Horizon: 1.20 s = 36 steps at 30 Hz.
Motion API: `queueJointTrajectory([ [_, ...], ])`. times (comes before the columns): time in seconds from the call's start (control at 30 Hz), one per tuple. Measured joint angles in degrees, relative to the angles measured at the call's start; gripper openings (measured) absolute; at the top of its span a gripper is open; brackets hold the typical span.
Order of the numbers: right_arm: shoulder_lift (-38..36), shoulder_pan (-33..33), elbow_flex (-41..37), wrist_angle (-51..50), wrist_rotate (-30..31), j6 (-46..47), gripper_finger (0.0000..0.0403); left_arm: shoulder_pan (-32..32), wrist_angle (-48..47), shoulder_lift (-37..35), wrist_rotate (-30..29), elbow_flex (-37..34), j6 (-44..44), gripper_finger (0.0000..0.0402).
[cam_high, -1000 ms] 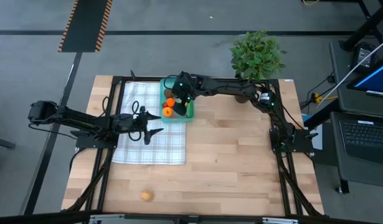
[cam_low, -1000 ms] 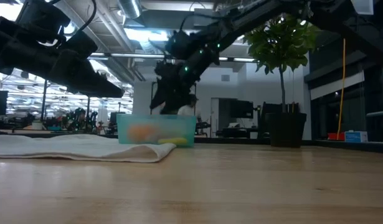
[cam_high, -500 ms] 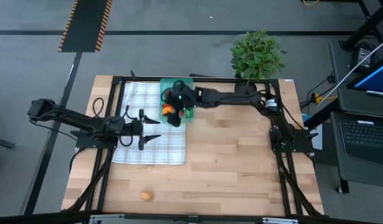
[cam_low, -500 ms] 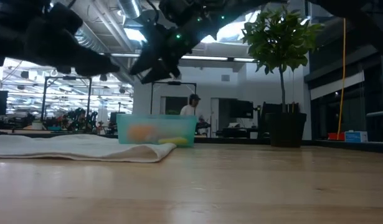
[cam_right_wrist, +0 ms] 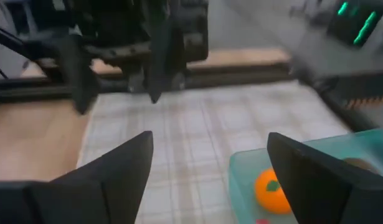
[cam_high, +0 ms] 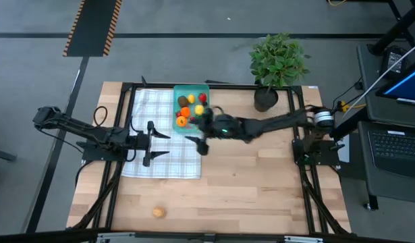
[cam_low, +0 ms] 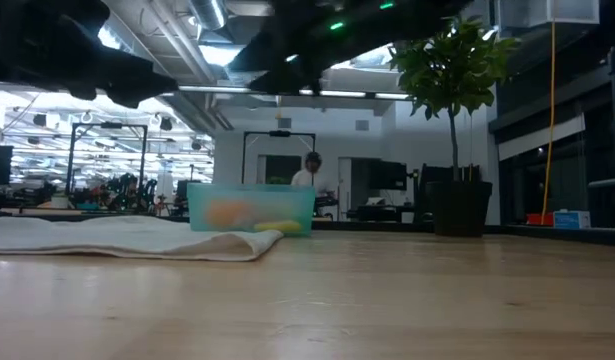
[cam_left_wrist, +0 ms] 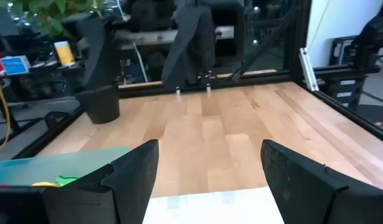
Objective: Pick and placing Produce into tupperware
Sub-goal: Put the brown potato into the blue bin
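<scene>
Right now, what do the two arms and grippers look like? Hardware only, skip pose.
Both arms are dark, slender and jointed, mounted on black frame rails. The left gripper has two thin black fingers and looped black cables along the arm. The right gripper shows green indicator lights on its wrist; a silver-grey joint sits near that arm's base. Wrist views show broad, matte black, angular fingers.

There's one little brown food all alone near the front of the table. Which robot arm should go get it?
Probably the left. The brown piece lies on the left half of the table, closer to the left gripper, which hangs open over the checked cloth. The right gripper, also open, reaches from farther away, beside the tupperware.
</scene>
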Motion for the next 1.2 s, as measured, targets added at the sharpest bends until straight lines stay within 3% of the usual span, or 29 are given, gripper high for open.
queueJointTrajectory([
  [0.2, -11.6, 2.6, -21.0, 20.8, 1.8, -3.7, 0.0316, -1.6, 0.1, -0.4, 0.0, 0.0, 0.0, 0.0275],
  [0.47, -19.8, 5.0, -38.7, 37.0, 1.7, -6.2, 0.0316, -1.8, 0.4, -0.4, 0.0, 0.0, -1.5, 0.0275],
  [0.6, -20.8, 5.0, -42.3, 43.9, 1.7, -5.9, 0.0316, -1.7, 0.8, -0.4, 1.2, 0.0, -5.8, 0.0275],
  [0.8, -20.5, 5.0, -43.3, 42.5, 1.7, -5.7, 0.0316, -2.0, -0.9, -0.4, 9.6, 0.0, -4.6, 0.0275],
  [0.97, -20.4, 5.0, -43.3, 41.2, 1.7, -5.6, 0.0316, -4.2, -7.7, -0.2, 8.4, 1.5, -8.4, 0.0275],
  [1.2, -20.4, 5.0, -43.3, 40.6, 1.5, -4.0, 0.0316, -9.7, -22.2, 3.3, 5.2, 12.4, -11.8, 0.0275],
])
